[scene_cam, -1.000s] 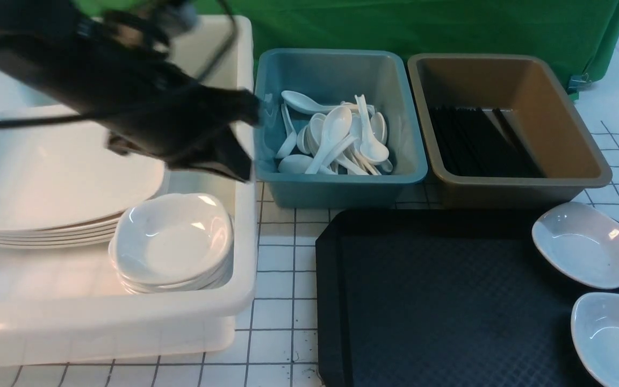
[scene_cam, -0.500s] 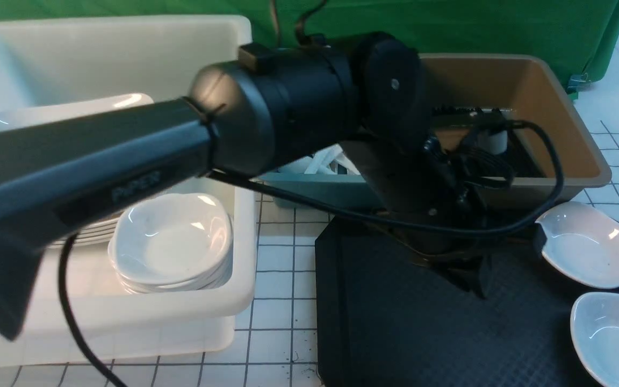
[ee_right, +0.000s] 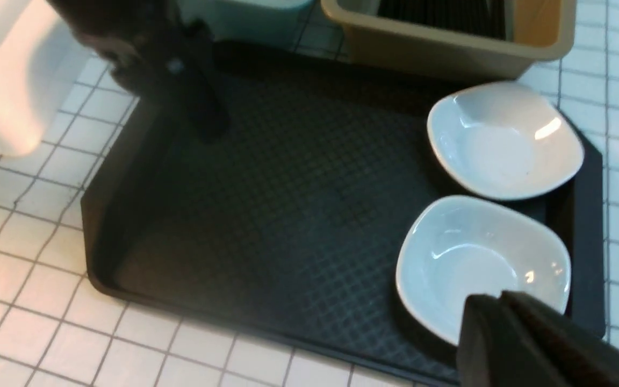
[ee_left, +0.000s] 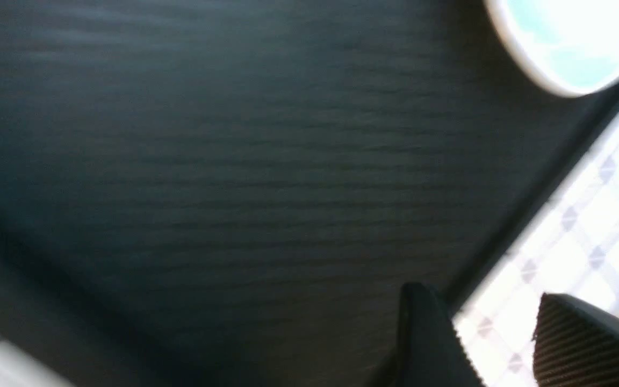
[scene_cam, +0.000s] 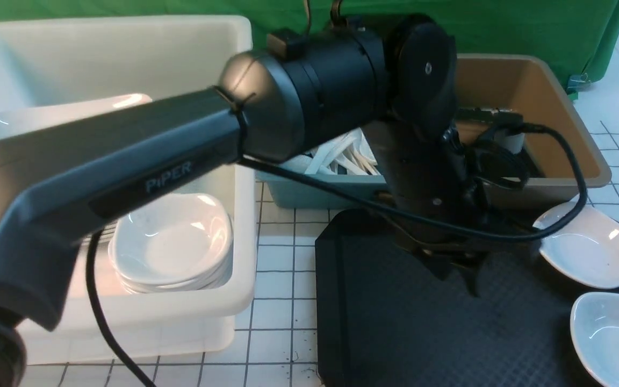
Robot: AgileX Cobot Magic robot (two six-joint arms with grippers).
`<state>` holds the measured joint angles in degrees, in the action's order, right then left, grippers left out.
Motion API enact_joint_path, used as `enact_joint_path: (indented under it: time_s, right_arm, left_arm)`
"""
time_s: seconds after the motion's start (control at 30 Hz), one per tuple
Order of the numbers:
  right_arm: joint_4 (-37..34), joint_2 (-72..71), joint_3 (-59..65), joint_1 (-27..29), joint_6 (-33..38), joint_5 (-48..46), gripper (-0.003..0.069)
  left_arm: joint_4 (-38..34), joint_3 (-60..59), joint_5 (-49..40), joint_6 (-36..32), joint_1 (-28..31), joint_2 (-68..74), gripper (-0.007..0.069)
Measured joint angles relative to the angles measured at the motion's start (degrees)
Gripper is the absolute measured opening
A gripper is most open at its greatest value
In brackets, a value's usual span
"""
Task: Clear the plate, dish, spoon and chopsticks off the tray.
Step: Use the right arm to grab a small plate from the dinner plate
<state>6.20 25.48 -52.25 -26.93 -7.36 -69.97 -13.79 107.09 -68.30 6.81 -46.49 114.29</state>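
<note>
Over the far-middle of the tray [scene_cam: 395, 322] hangs the L gripper [scene_cam: 460, 271], tips down at bare black surface. Its fingers [ee_left: 427, 344] are apart w/ nothing between them, just gridded tabletop [ee_left: 599, 215] showing thru the gap. R gripper [ee_right: 495, 306] is pinched together and empty, hovering high above the near dish [ee_right: 481, 263]; not touching it.

What could go wrong, imo:
- L arm's loose cable [scene_cam: 583, 185] loops right beside the far dish [scene_cam: 589, 244]. If the arm swings right or lifts, the cable could catch the rim and drag or tip the dish.
- Both dishes sit at the tray's right end, close together. Two arms going there could bump each other, esp. w/ R gripper over that corner.
- Dishes are glossy and shallow w/ a sloped rim. A pinch on the rim could slip, and a low approach would shove the dish over the tray edge, not grab it.
- R gripper needs to open before coming down, or it just pokes the dish.

Re position: far dish lies to the right of L gripper, near but apart, w/ only bare tray between. Near dish is further off, toward the robot, well below R gripper. Likely drop spot is the white tub [scene_cam: 245, 242] on the left w/ its dish stack [scene_cam: 172, 242], so it's a long carry across.
</note>
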Motion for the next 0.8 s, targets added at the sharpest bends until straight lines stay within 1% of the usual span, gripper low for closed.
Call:
enact_joint_path:
  time_s: [0.03, 0.07, 0.13, 0.23, 0.3, 0.37, 0.4, 0.43, 0.47, 0.5, 0.53, 0.57, 0.6, 0.63, 0.73, 0.8]
  right_arm:
    - [-0.07, 0.01, 0.12, 0.00, -0.05, 0.00, 0.0018]
    - [-0.94, 1.86, 0.83, 0.00, -0.04, -0.07, 0.0019]
    - [-2.14, 5.02, 2.47, 0.00, -0.04, -0.02, 0.0019]
    - [-2.70, 11.29, 5.77, 0.00, -0.04, -0.04, 0.0024]
    - [-2.75, 16.28, 7.71, 0.00, -0.04, 0.03, 0.0045]
    - [-2.75, 20.12, 8.63, 0.00, -0.04, 0.56, 0.0075]
    - [-2.75, 22.17, 8.86, 0.00, -0.04, 1.16, 0.0104]
    - [-2.75, 22.17, 8.86, 0.00, -0.04, 1.33, 0.0111]
    - [-2.75, 25.75, 9.03, 0.00, -0.04, 3.06, 0.0188]
    - [-2.75, 27.79, 9.03, 0.00, -0.04, 4.21, 0.0237]
    - [-2.67, 28.20, 9.03, 0.00, -0.04, 4.47, 0.0247]
    - [-2.39, 32.02, 9.03, 0.00, -0.04, 6.61, 0.0326]
    - [-2.13, 33.78, 9.03, 0.00, -0.04, 7.31, 0.0347]
    - [-1.21, 36.16, 9.03, 0.00, -0.04, 8.78, 0.0374]
    - [2.22, 42.02, 9.03, 0.00, -0.37, 10.92, 0.0397]
    - [6.95, 48.03, 9.03, 0.00, -2.70, 11.98, 0.0406]
  left_arm:
    - [0.40, 0.00, 0.00, 0.00, 0.11, -0.12, 0.0273]
    - [2.81, 0.35, -0.80, -0.05, 1.10, -1.06, 0.0251]
    - [4.54, 0.52, -1.02, -0.05, 3.02, -2.83, 0.0200]
    - [4.45, -0.03, -1.20, -1.36, 6.36, -6.21, 0.0099]
    - [3.80, -2.83, -1.21, -3.27, 8.81, -9.54, 0.0035]
    - [3.33, -6.38, -1.27, -4.57, 11.36, -13.17, 0.0006]
    - [3.32, -8.61, -1.33, -5.22, 12.94, -15.34, 0.0001]
    - [3.32, -9.06, -1.29, -5.30, 13.63, -16.22, 0.0001]
    - [3.32, -12.80, -1.41, -5.82, 16.12, -19.42, 0.0000]
    - [3.32, -15.16, -1.42, -6.45, 17.93, -21.70, 0.0000]
    - [3.32, -16.10, -1.42, -6.81, 18.66, -22.60, 0.0000]
    - [3.37, -19.73, -1.42, -6.81, 21.58, -26.10, 0.0000]
    - [3.37, -21.06, -1.42, -6.81, 22.63, -27.37, 0.0000]
    - [3.37, -23.57, -1.48, -7.18, 24.89, -30.08, 0.0000]
    - [3.37, -28.07, -1.62, -7.52, 27.84, -33.77, 0.0000]
    - [3.37, -31.67, -1.08, -7.71, 30.18, -36.79, 0.0000]
